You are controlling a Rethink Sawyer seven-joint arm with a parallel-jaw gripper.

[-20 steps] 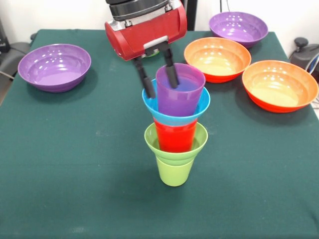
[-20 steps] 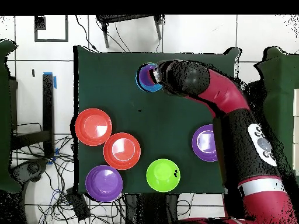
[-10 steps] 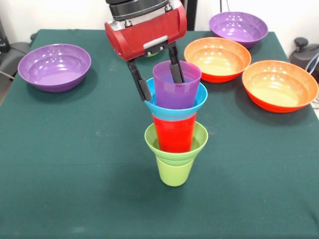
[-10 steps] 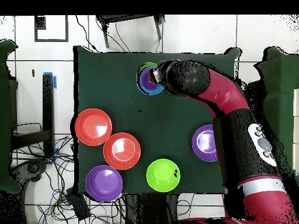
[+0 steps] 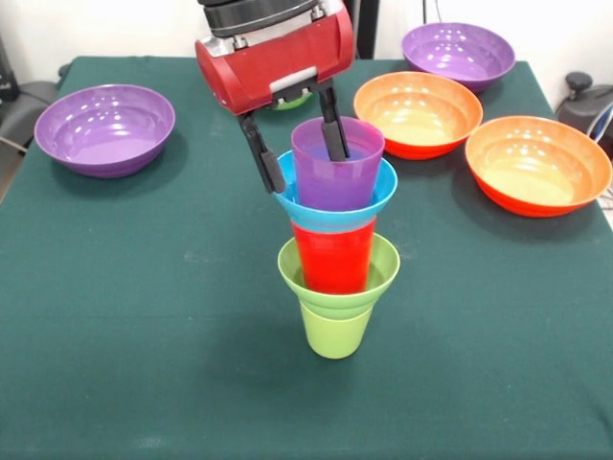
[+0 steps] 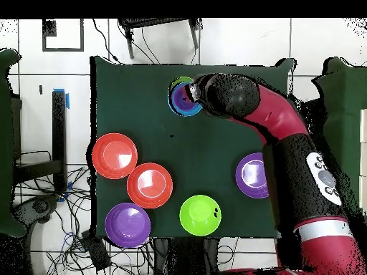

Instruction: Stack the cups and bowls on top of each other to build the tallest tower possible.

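the hand [image 5: 297,149] is held over the tower [image 5: 337,264], its two dark fingers [image 5: 261,153] spread apart: one is seen outside the purple cup [image 5: 337,165], the other down inside its mouth, so the cup wall lies between them with a gap left on the outer side and nothing is gripped. the purple cup is seated upright in the small blue bowl [image 5: 374,196], which is carried by the red cup [image 5: 334,254], the small lime-green bowl [image 5: 383,273] and the lime-green cup [image 5: 335,331] on the green surface [image 5: 144,287]. two orange bowls [image 5: 418,113] and two purple bowls [image 5: 103,127] are found well apart from the tower. in the overhead view a medium lime-green bowl [image 6: 200,215] is seen near the surface's edge
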